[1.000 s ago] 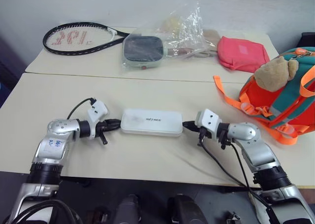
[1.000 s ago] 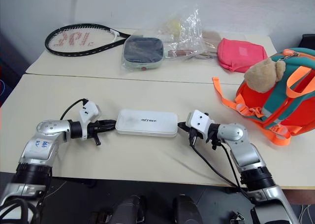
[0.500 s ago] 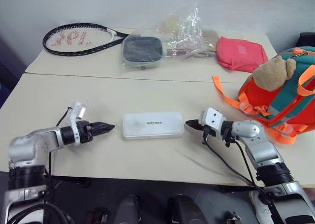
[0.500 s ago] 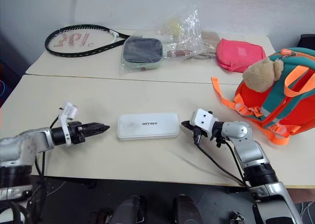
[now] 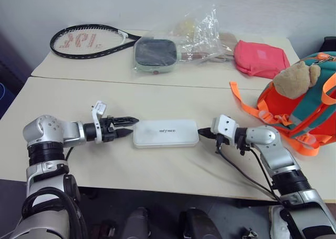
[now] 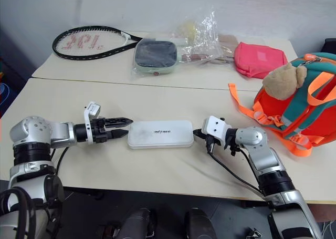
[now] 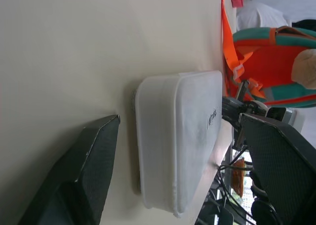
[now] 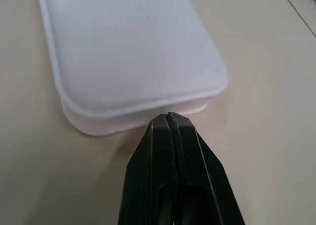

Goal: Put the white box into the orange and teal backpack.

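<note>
The white box (image 5: pixel 166 133) lies flat at frame center, unlifted. The left gripper (image 5: pixel 127 127), jaws spread, faces its left end; the right gripper (image 5: pixel 201 130), pressed together, touches its right end. The orange and teal backpack (image 5: pixel 299 105) waits at right; packing remains.

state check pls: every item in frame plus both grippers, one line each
white box: flat on the table, not gripped
left gripper: open, fingertips at the box's left end
right gripper: shut, tip against the box's right end
backpack: upright on the table, teddy bear on it
pink pouch: lying closed
racket: lying flat
green case: lid closed
</note>
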### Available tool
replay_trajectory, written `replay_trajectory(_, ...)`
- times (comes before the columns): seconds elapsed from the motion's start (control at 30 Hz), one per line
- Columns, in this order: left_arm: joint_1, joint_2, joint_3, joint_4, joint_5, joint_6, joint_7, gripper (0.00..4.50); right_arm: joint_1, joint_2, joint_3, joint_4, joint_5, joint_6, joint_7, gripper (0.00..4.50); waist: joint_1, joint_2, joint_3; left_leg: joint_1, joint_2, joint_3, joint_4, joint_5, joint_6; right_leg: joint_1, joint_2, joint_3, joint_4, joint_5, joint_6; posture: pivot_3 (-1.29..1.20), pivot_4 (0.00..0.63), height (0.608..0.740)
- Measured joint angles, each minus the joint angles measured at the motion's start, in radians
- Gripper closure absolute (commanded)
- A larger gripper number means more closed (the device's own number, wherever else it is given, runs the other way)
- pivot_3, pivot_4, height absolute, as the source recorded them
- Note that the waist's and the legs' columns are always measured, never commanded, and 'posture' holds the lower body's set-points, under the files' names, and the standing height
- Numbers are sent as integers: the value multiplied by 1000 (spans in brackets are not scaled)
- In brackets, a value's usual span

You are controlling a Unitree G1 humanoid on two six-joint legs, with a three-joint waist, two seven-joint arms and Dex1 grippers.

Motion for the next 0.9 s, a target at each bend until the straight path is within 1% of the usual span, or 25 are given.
replay_trajectory(0.13, -13, -10, -15, 58, -65, -1, 22, 422, -4, 12, 7, 25, -10, -23, -1, 4500, 1, 0, 0, 0, 0, -1, 0, 0, 0, 0, 0, 0, 0, 0, 0, 0, 150, 740)
replay_trajectory(0.23, -21, -40, -40, 82, -114, 1, 36, 422, -4, 32, 10, 30, -15, -32, -1, 4500, 0, 0, 0, 0, 0, -1, 0, 0, 0, 0, 0, 0, 0, 0, 0, 0, 150, 740)
replay_trajectory(0.3, -21, -45, -62, 80, -142, 3, 42, 852, -4, 38, 14, 33, -17, -40, -1, 4500, -1, 0, 0, -1, 0, 0, 0, 0, 0, 0, 0, 0, 0, 0, 0, 0, 150, 740)
replay_trajectory(0.33, -21, -44, -68, 79, -151, 3, 42, 998, -4, 38, 14, 35, -17, -45, -1, 4500, -1, 0, 0, -1, 0, 0, 0, 0, 0, -1, 0, 0, 0, 0, 0, 0, 150, 740)
replay_trajectory(0.43, -16, -28, -107, 58, -197, 5, 42, 1921, -4, 38, 13, 41, -17, -54, -3, 4500, -4, 0, 0, -1, 0, 0, 0, 0, -1, -1, 0, 0, 0, 0, 0, 0, 150, 740)
replay_trajectory(0.57, 6, -11, -125, 36, -253, 7, 43, 3147, -3, 37, 11, 44, -17, -66, -6, 4500, -4, 0, 0, -1, 0, 0, 0, 0, -1, -1, 0, 0, 0, 0, 0, 0, 150, 740)
replay_trajectory(0.6, 13, 3, -138, 31, -274, 7, 44, 3276, -1, 35, 8, 43, -16, -69, -8, 4500, -4, 0, 0, -1, 0, 0, 0, 0, -1, -1, 0, 0, 0, 0, 0, 0, 150, 740)
replay_trajectory(0.7, 38, 34, -143, -8, -342, 12, 57, 3281, 42, 19, -35, 24, 12, -70, -16, 4500, -3, 0, 0, -1, 0, -1, -1, 0, -1, -1, 0, 0, -1, 0, 0, 0, 150, 740)
replay_trajectory(0.77, 51, 7, -61, -47, -358, 11, 93, 3281, 102, 2, -93, -10, 56, -64, -28, 4500, 4, 0, 0, -2, 0, -3, 0, 0, -1, 0, 0, 0, -1, 0, 0, 0, 150, 740)
replay_trajectory(0.8, 60, -10, -9, -85, -360, 1, 117, 3281, 148, -1, -142, -49, 102, -47, -36, 4333, 6, 0, 0, -3, 0, -4, 0, 0, 0, 0, 0, -1, -2, 0, 0, 0, 150, 740)
replay_trajectory(0.83, 72, -14, 16, -122, -360, -10, 128, 3281, 183, -4, -180, -80, 139, -26, -44, 4137, 6, 0, 0, -3, 0, -4, 0, 0, 0, 0, 0, -1, -2, 0, 0, 0, 150, 740)
replay_trajectory(0.9, 122, -29, 59, -249, -365, -64, 131, 3281, 291, -6, -303, -166, 241, 35, -78, 3648, 7, 0, 0, -3, 0, -5, -1, 0, 0, 2, 0, -1, -2, 0, 0, 0, 150, 740)
